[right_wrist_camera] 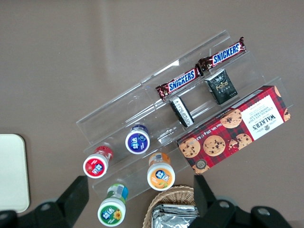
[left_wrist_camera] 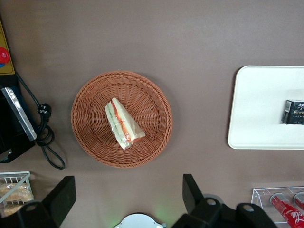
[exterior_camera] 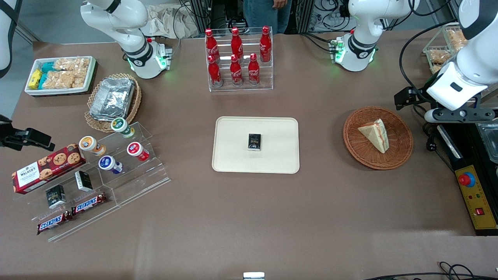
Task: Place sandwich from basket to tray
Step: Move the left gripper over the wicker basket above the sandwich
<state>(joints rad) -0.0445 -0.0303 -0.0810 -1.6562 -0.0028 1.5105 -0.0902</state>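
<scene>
Sandwich (exterior_camera: 375, 134), a triangular wedge of pale white bread with red-orange and green filling, lies in the round reddish-brown wicker basket (exterior_camera: 400, 155) toward the working arm's end of the table, well apart from the flat cream-white rectangular tray (exterior_camera: 233, 155) bearing a small black box (exterior_camera: 255, 141). From the left wrist, the gripper (left_wrist_camera: 126, 197) hovers high beside the basket, fingers (left_wrist_camera: 192, 190) spread apart and empty; the soft, light wedge looks best pinched gently across its bread faces

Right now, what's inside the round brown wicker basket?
Only the sandwich lies in the basket, on its side, filling edge showing. The weave beneath the sandwich is covered. The gripper hangs above the table beside the basket, fingers open, not touching it.
</scene>
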